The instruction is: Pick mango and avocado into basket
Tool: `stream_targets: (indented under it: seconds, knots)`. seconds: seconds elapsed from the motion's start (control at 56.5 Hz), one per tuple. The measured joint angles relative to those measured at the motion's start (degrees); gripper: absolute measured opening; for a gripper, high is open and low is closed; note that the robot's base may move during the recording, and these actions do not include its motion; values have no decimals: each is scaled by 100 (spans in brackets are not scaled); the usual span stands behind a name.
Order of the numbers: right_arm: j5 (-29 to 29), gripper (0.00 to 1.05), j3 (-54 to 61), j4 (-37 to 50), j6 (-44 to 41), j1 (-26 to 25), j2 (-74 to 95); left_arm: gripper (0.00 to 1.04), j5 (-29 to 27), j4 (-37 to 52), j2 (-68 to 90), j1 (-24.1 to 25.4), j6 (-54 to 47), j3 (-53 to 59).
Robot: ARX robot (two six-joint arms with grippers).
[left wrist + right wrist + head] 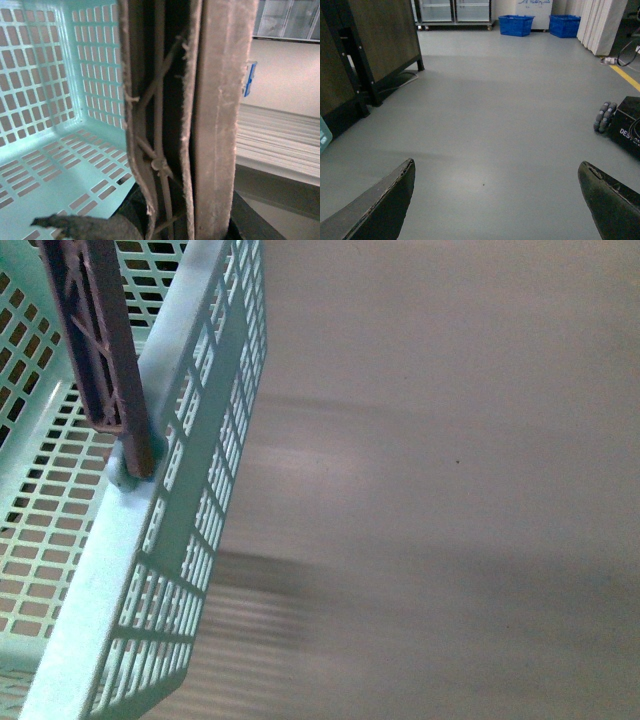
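The light teal basket (210,400) hangs at the left of the front view, its slotted wall and rim close to the camera, its brown-grey handle (95,340) running up and out of the picture. In the left wrist view my left gripper (185,225) is shut on the basket's handle (220,125), with the slotted teal floor and walls (55,165) beside it; the basket's visible inside holds no fruit. My right gripper (495,200) is open and empty above bare grey floor. The mango and the avocado are out of view.
In the right wrist view a dark wooden cabinet on black legs (375,45) stands at one side, blue crates (516,25) and glass-door fridges (455,10) at the far wall, white panels (602,25), a yellow floor line (627,77) and a black wheeled base (620,125).
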State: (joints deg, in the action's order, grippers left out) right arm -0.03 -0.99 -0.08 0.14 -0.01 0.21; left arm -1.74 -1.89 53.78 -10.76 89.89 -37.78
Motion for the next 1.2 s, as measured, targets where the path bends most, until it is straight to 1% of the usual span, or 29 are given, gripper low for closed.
stream_targets:
  seconds: [1.204]
  knots:
    - [0, 96, 0, 0, 0, 0, 0, 18, -39, -11, 2, 0, -4, -2]
